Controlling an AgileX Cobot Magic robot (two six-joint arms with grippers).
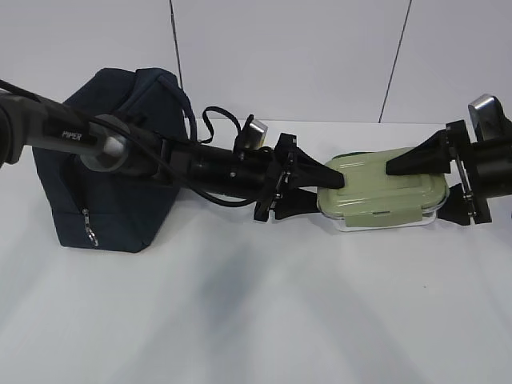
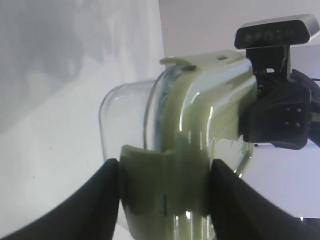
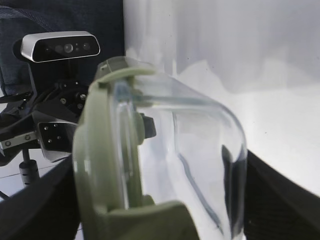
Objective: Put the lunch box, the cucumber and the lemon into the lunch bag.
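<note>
The lunch box (image 1: 384,196), clear with a sage-green clip lid, lies flat just right of the table's middle. My left gripper (image 1: 330,194) is shut on its left end, with one finger on the lid and one under the base. In the left wrist view the fingers (image 2: 100,200) press both sides of the green end clip (image 2: 164,190). My right gripper (image 1: 416,192) is open around the right end, spread wide over the lid and the glass bottom (image 3: 200,150). I cannot tell whether the box touches the table. The navy lunch bag (image 1: 104,160) stands at the left. The cucumber and the lemon are out of view.
The bag's handles (image 1: 212,120) loop toward the wall behind the left arm, and a zipper pull (image 1: 90,234) hangs on its near face. Its opening does not show. A white wall runs close behind the table (image 1: 256,320).
</note>
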